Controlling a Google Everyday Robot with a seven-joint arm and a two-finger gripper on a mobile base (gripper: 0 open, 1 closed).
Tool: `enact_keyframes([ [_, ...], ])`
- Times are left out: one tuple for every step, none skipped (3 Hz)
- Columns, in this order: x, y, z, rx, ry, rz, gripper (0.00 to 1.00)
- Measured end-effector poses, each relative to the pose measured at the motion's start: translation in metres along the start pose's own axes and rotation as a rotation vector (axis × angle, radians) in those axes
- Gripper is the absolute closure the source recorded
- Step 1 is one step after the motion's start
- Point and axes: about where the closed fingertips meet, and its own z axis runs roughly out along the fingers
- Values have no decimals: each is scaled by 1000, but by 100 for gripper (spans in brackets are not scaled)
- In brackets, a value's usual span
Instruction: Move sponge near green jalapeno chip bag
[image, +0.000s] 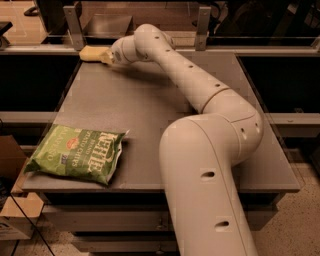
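The sponge (90, 52) is a pale-yellow block at the far left corner of the grey table (150, 115), right at the arm's tip. My gripper (106, 56) is at the sponge's right end and touches or overlaps it. I cannot tell whether it holds the sponge. The green jalapeno chip bag (77, 154) lies flat at the near left corner of the table, far from the sponge and the gripper. White "Kettle" lettering and a small red emblem show on it.
My own arm (210, 150) crosses the table from the near right to the far left corner and hides part of the table top. A railing with metal posts (72, 22) runs along the far edge. A cardboard box (10, 165) stands on the floor at the left.
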Motion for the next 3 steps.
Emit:
enact_keyframes([
  [-5, -2, -8, 13, -5, -12, 87],
  [-24, 3, -31, -1, -24, -54, 100],
  [-36, 9, -75, -28, -15, -105, 100],
])
